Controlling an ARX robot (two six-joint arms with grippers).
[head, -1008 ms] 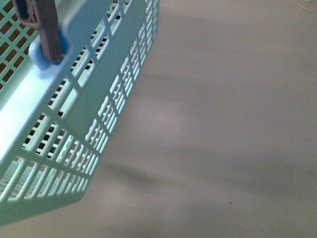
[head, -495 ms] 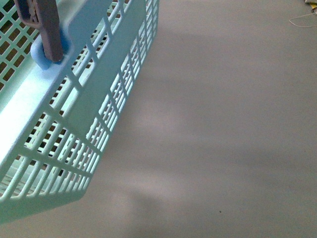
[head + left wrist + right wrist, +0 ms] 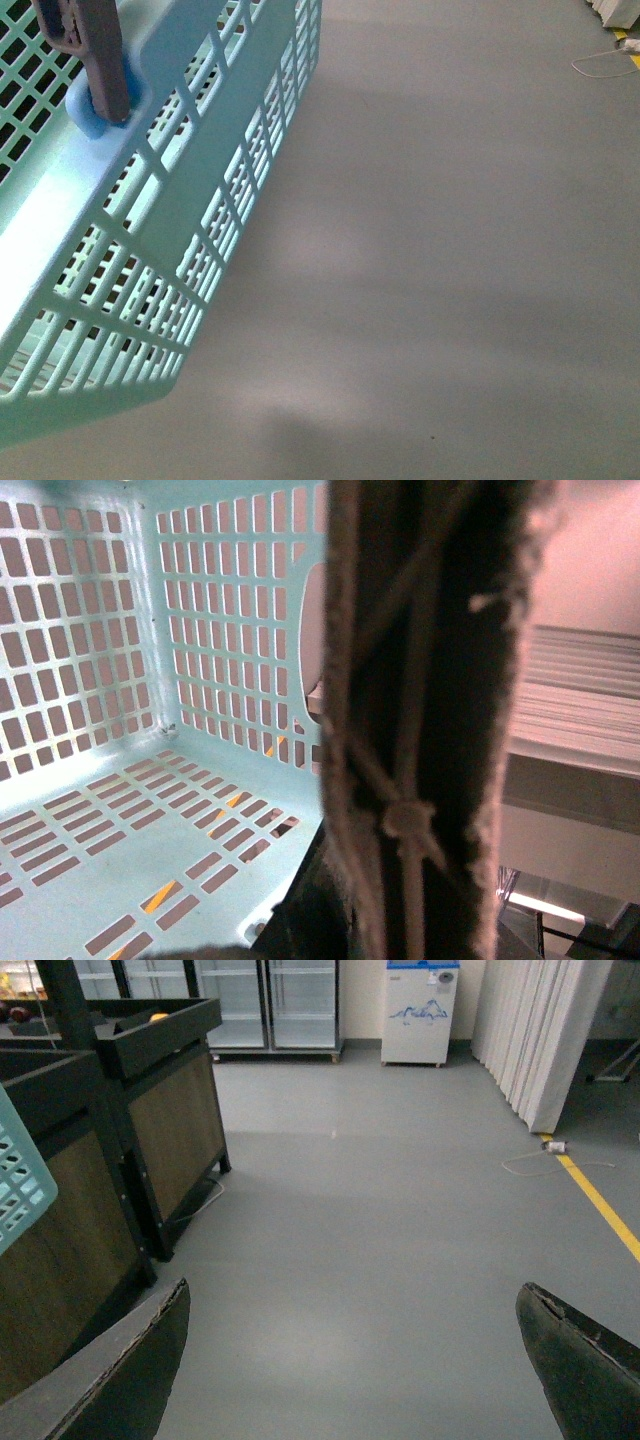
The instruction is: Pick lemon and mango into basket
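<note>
Teal basket (image 3: 190, 190) seen tilted over a grey floor (image 3: 450, 250).
The basket is placed at the left of the front view, a brown gripper finger pinned at its rim; its slotted base and walls are shown from inside by the left wrist camera. The left gripper (image 3: 415, 720) is shown only as one dark padded finger (bound with a cable tie), so its opening cannot be told. The right gripper (image 3: 355, 1360) is spread wide, holding nothing, beside dark wooden stands (image 3: 170, 1110).
</note>
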